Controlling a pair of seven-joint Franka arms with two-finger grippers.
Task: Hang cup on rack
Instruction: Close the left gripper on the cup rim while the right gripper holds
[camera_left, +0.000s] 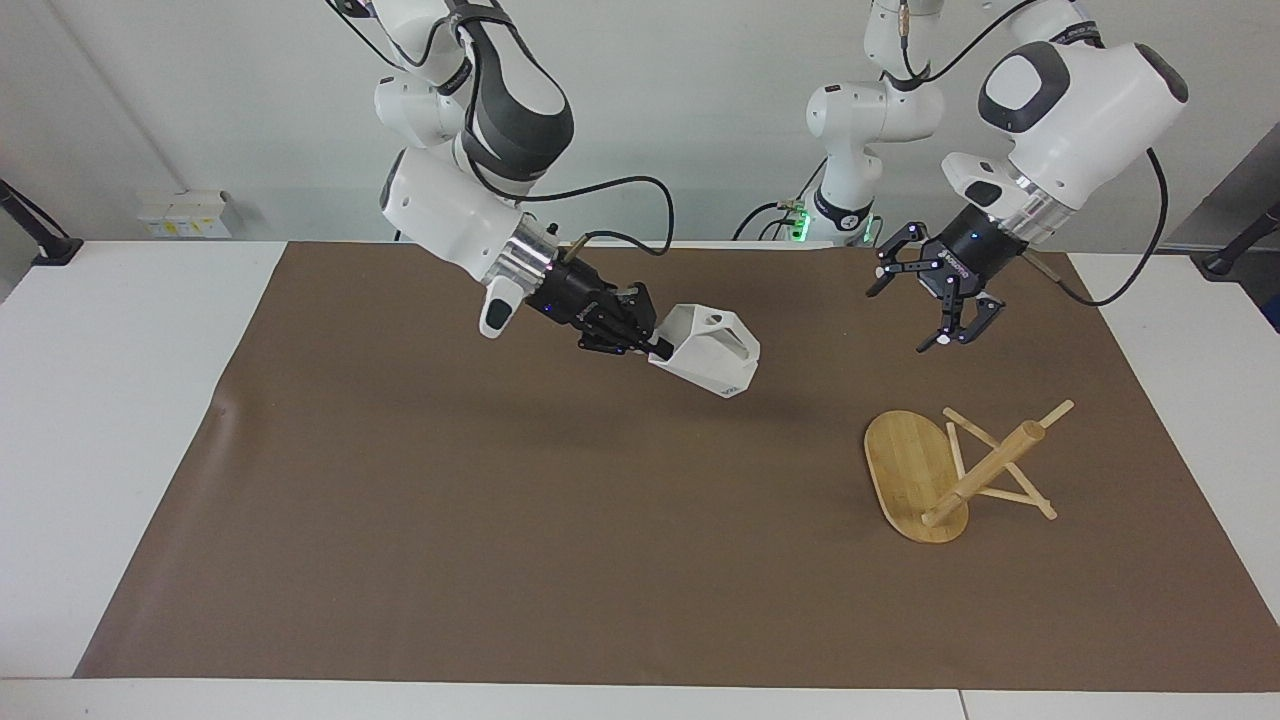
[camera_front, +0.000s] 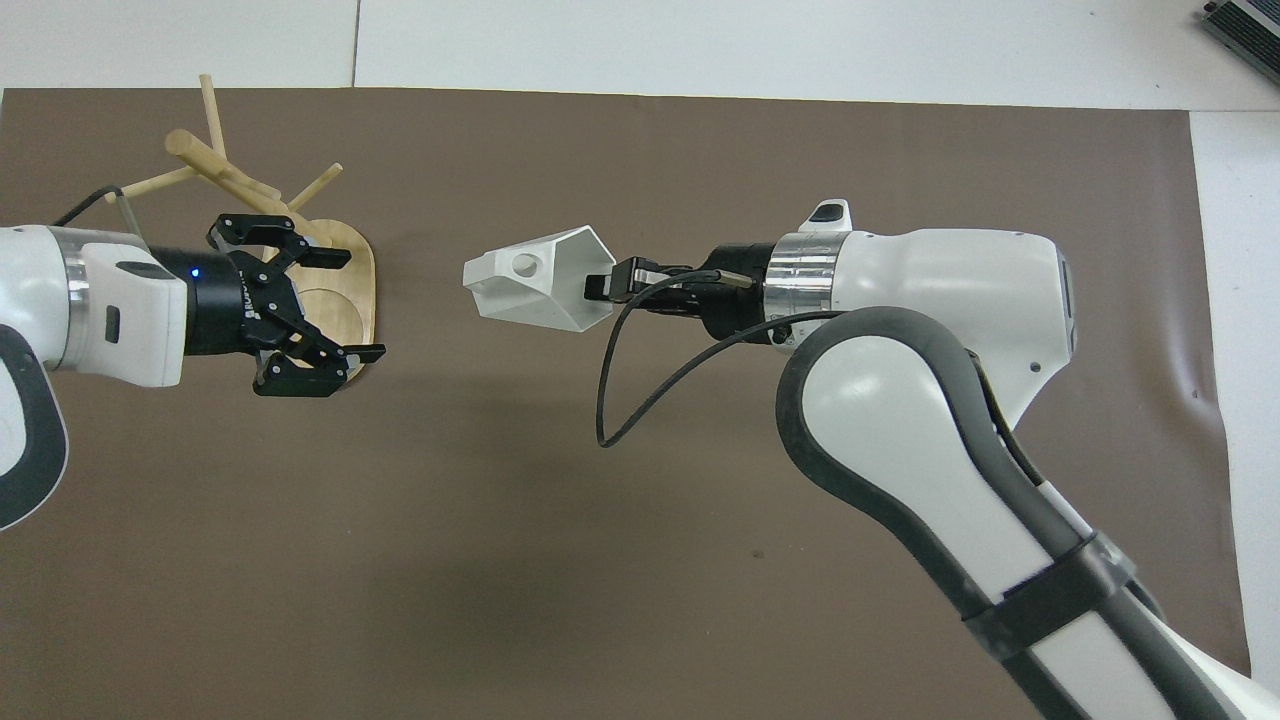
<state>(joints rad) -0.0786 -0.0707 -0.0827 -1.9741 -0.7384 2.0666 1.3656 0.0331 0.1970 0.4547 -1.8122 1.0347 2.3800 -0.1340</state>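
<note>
The white faceted cup (camera_left: 708, 350) hangs tilted on its side over the middle of the brown mat, its handle with the round hole on top; it also shows in the overhead view (camera_front: 530, 285). My right gripper (camera_left: 655, 345) is shut on the cup's rim (camera_front: 598, 287). The bamboo rack (camera_left: 985, 468) stands upright at the left arm's end of the mat, oval base (camera_left: 905, 465) flat on it. My left gripper (camera_left: 900, 318) is open and empty in the air, over the rack's base (camera_front: 358, 262) in the overhead view (camera_front: 345, 305).
The brown mat (camera_left: 500, 520) covers most of the white table (camera_left: 110, 400). The rack's thin pegs (camera_front: 210, 105) stick out from its post. A black cable (camera_front: 640, 400) loops from the right wrist.
</note>
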